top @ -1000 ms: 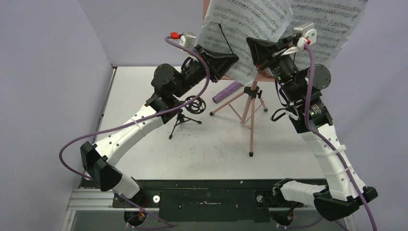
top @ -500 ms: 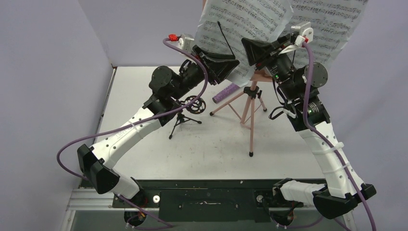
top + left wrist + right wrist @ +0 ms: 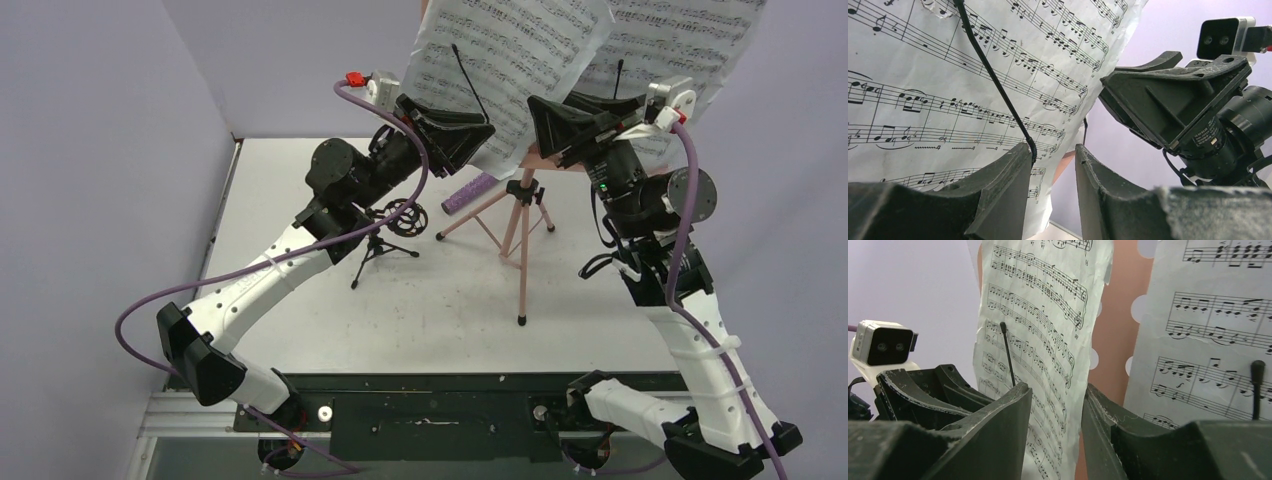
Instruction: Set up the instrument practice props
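Pages up on the stand — microphone next

Left gripper (image 3: 1053, 150) and right gripper (image 3: 1057, 390) hung parted and empty before the sheet-music pages (image 3: 510, 50) on the pink music stand (image 3: 521, 235). The next move seemingly called for lifting the purple microphone (image 3: 472, 192), lying by its legs, into the mic stand (image 3: 375, 245).

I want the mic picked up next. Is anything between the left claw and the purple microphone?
Nothing visible directly between. The left claw hangs open beside the sheet music, above the microphone lying on the table. A pink tripod leg slants along the microphone's near side, so a low frontal approach might meet it.
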